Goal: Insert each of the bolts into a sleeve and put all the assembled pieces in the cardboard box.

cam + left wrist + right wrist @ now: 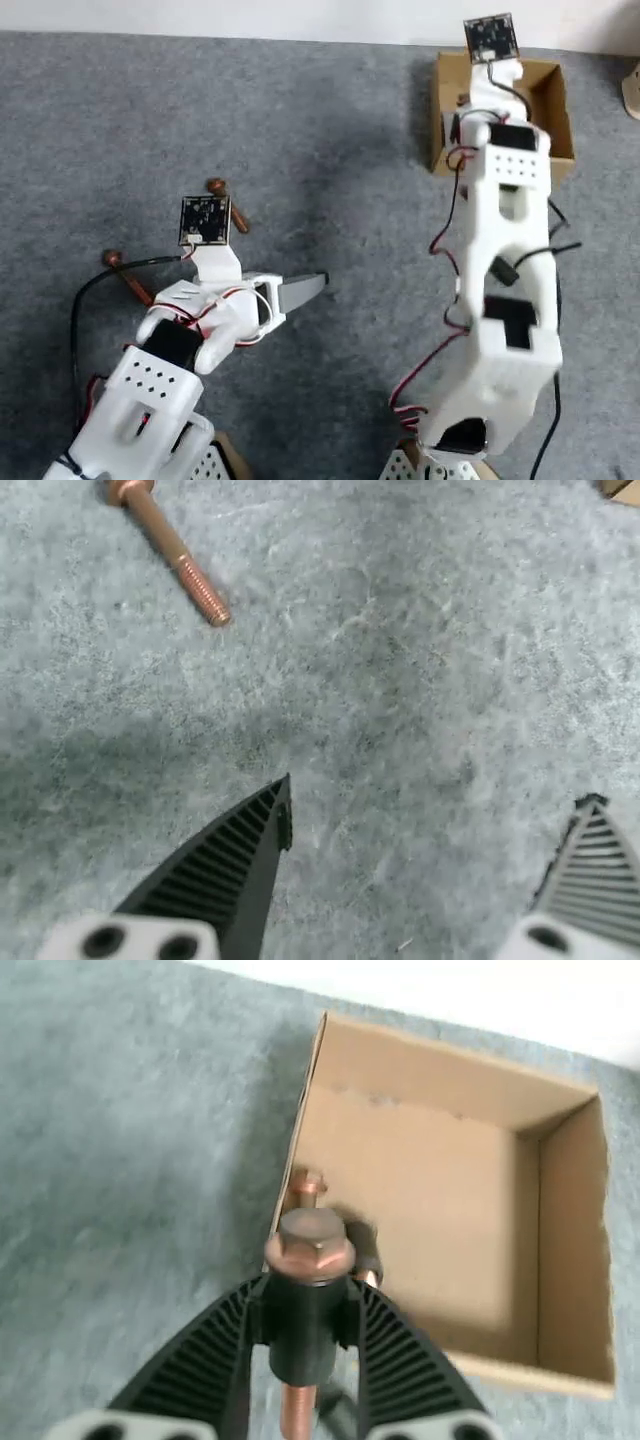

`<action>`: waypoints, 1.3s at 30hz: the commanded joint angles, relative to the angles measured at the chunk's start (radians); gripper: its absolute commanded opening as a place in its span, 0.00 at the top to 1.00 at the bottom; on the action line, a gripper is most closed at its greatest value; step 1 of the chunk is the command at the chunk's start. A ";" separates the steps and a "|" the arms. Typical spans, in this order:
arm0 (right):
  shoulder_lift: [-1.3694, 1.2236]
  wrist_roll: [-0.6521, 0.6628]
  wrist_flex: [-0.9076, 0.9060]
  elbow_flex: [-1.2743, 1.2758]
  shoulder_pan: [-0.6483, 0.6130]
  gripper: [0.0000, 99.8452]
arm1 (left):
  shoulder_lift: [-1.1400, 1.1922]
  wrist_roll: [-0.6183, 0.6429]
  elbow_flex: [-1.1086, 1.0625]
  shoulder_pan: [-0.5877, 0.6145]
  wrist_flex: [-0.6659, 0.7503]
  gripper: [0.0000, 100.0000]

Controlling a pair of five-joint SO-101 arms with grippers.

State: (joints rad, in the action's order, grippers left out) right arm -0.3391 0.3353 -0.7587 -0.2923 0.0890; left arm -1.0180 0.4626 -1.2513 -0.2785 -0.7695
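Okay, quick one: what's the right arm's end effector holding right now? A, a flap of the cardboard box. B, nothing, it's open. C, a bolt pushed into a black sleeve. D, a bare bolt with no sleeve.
C: in the right wrist view the right end effector is closed on a black sleeve with a copper bolt through it, hex head at one end and shaft showing at the other.
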 commanded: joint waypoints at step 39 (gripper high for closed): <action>-0.558 0.002 -1.007 -1.282 0.033 0.86 | -0.005 -0.060 -0.001 0.013 0.034 0.60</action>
State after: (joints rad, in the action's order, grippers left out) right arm -0.9421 0.3368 -1.6794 -1.4952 0.0921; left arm -1.0180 0.4058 -1.2574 -0.2785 -0.7587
